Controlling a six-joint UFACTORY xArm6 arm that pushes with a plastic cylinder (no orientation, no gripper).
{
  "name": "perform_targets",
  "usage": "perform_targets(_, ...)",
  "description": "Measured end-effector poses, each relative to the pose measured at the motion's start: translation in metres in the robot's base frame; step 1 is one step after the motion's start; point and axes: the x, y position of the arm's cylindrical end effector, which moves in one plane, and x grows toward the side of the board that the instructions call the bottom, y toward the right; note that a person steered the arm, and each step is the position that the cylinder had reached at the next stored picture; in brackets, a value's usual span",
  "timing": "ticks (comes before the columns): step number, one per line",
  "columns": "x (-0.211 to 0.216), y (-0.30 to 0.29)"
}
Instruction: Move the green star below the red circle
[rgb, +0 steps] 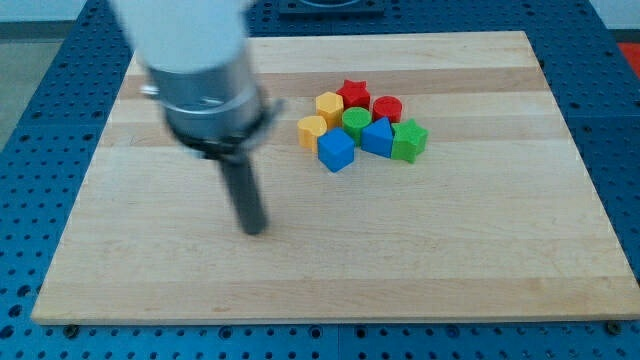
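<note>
The green star (409, 140) lies at the right end of a tight cluster of blocks on the wooden board (330, 270). The red circle (387, 108) sits just above and left of it, touching or nearly so. My tip (254, 229) moves low over the board well to the left of the cluster and lower, apart from every block. The rod is blurred.
The cluster also holds a red star (352, 93), a yellow hexagon (330, 105), a yellow heart-like block (312, 130), a green circle (355, 122), a blue cube (336, 151) and a blue block (377, 137). Blue perforated table surrounds the board.
</note>
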Motion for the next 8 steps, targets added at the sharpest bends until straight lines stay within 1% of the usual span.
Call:
perform_targets(1,-0.013,0.114)
perform_targets(2,-0.050,0.180)
perform_targets(3,-0.080,0.203)
perform_targets(4,-0.102,0.200)
perform_targets(5,-0.113,0.183)
perform_targets(7,-0.114,0.152)
perform_targets(8,-0.114,0.151)
